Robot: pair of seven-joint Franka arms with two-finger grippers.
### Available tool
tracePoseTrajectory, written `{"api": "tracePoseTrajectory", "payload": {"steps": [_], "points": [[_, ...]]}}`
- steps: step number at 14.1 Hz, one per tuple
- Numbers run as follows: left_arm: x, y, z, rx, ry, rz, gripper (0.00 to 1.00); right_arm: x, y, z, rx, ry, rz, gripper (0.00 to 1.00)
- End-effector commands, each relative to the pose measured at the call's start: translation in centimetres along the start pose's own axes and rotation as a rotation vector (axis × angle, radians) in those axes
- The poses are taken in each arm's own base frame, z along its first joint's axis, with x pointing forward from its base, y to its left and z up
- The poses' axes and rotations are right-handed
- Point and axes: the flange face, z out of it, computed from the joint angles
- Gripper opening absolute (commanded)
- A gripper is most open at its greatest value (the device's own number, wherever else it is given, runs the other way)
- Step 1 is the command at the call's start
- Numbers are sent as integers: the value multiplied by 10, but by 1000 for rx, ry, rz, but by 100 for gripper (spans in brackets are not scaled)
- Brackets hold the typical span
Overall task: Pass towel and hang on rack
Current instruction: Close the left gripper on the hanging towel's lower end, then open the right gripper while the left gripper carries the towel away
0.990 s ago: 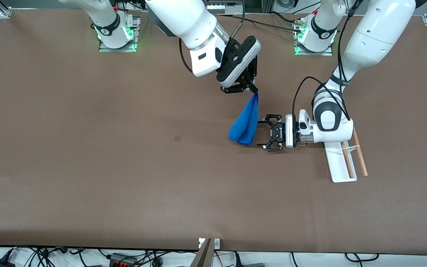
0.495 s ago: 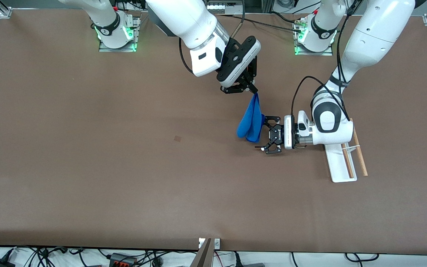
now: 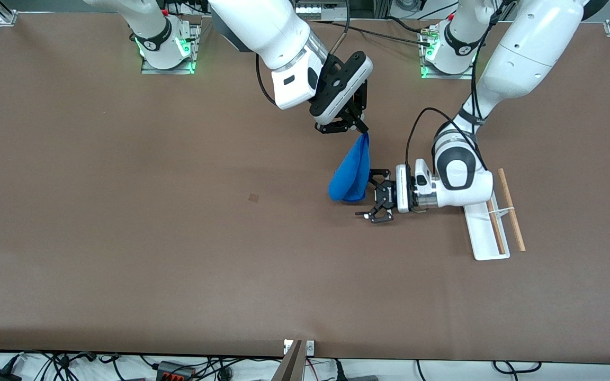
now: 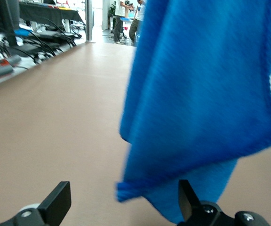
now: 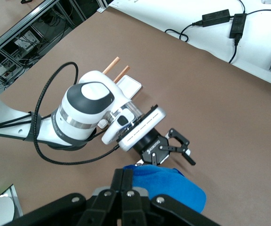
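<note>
Over the table (image 3: 125, 238), left gripper (image 3: 373, 202) has advanced beneath towel (image 3: 350, 172).

towel (image 3: 348, 174): royal blue | rack (image 3: 486, 233): white base, light-brown rods | table (image 3: 125, 238): brown

Right end effector (image 3: 362, 128) clamped, left (image 3: 367, 198) agape

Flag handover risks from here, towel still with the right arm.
1. The left gripper is open beside the hanging towel, and the wrist view shows only the lower edge between its fingers; closing now may catch just a thin fold.
2. The right gripper pinches only a top corner, so a sideways tug could pull it free early.
3. The rack sits close under the left arm.
</note>
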Motion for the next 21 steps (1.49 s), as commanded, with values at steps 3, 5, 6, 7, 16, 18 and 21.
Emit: {"api": "tracePoseTrajectory", "payload": {"steps": [3, 5, 6, 7, 16, 18, 21], "points": [[14, -8, 11, 13, 12, 73, 99, 5, -4, -2, -8, 11, -3, 0], [11, -4, 13, 5, 12, 118, 61, 5, -4, -2, -8, 11, -3, 0], [12, -2, 15, 2, 15, 138, 39, 4, -4, -1, -9, 9, -2, 0], [13, -2, 15, 2, 16, 141, 26, 5, -4, -2, -8, 11, -3, 0], [11, -7, 3, 17, 2, 46, 0, 5, -4, -2, -10, 11, -4, 0], [21, -12, -14, -8, -67, -22, 0, 5, -4, -2, -10, 11, -5, 0], [51, -22, -61, -42, -239, -91, 0, 4, -2, -1, -41, 3, -33, 49]]}}
